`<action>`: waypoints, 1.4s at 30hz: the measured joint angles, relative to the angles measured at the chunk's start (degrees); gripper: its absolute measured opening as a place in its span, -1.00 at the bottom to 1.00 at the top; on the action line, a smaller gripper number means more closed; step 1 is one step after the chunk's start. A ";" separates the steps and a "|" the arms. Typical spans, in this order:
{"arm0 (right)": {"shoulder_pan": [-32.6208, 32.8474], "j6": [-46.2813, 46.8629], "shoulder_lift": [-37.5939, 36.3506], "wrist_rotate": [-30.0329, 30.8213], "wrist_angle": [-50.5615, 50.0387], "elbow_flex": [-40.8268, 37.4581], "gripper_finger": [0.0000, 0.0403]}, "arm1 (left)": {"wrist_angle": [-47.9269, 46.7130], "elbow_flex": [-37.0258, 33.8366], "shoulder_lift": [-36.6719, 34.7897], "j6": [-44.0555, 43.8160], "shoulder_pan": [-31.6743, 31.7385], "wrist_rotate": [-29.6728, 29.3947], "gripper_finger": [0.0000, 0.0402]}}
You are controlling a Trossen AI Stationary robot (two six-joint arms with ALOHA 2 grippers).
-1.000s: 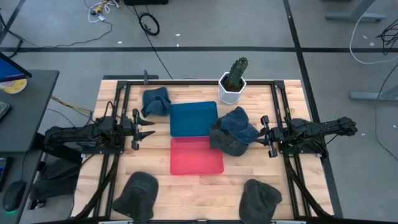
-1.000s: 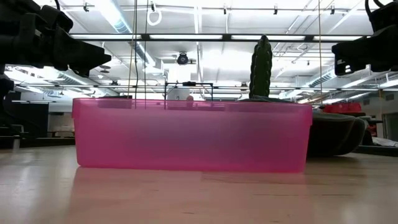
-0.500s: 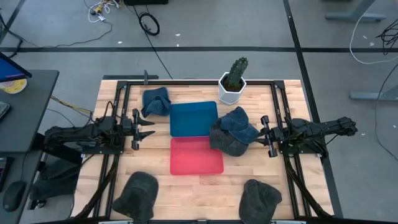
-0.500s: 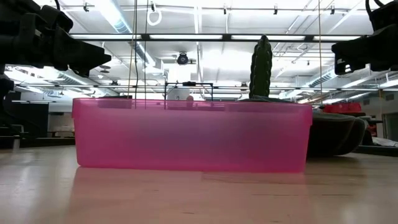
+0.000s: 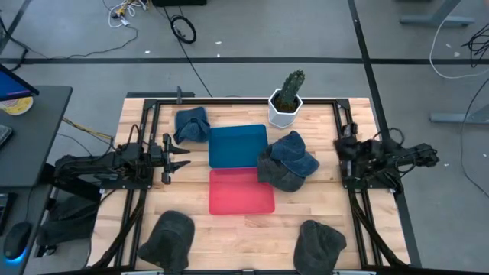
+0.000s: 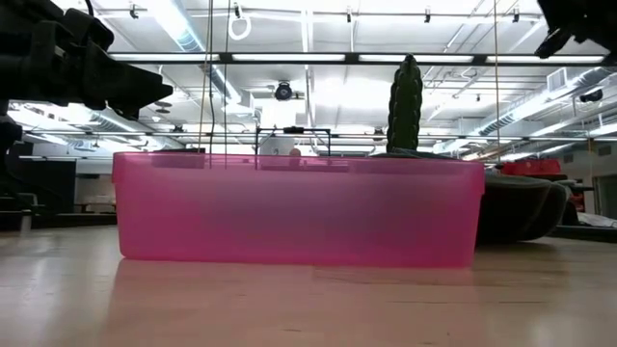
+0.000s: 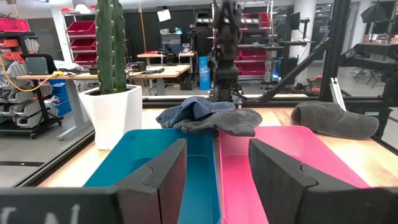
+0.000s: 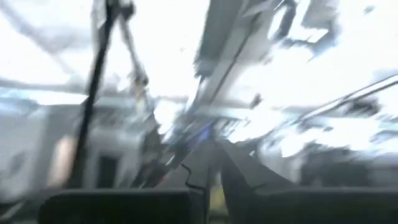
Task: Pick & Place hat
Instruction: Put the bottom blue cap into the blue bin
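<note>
- I see the blue denim hat lying on a dark grey hat, the pair bunched at the right edge of the blue tray and the pink tray, mid-tabletop.
- My right gripper sits well to the right of that pile, over the right rail, apart from the denim hat — it holds nothing I can see, and its fingers look nearly closed in the right wrist view.
- My left gripper waits left of the trays, fingers parted and empty; past them, the left wrist view shows both trays with the hats at their far end.
- Another blue hat lies at the far left, just beside the blue tray.
- Two more grey hats rest at the near edge — one left, one right.
- A potted cactus stands at the far side, just beyond the blue tray's right corner.
</note>
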 joint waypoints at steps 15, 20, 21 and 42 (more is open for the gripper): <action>0.04 -0.92 1.73 16.00 -30.16 22.16 -0.81 | 0.00 -0.01 0.02 0.01 -0.01 0.01 -0.11; 0.04 4.21 7.31 23.84 -49.62 34.72 -0.81 | 0.01 -0.01 0.01 0.01 0.00 0.01 -0.11; 0.04 5.85 8.71 24.49 -54.07 37.18 -0.81 | 0.01 -0.01 0.01 0.00 0.01 0.00 -0.11; -5.33 26.45 40.46 10.29 -98.28 53.11 -0.81 | 0.00 -0.01 0.02 0.01 -0.01 0.01 -0.11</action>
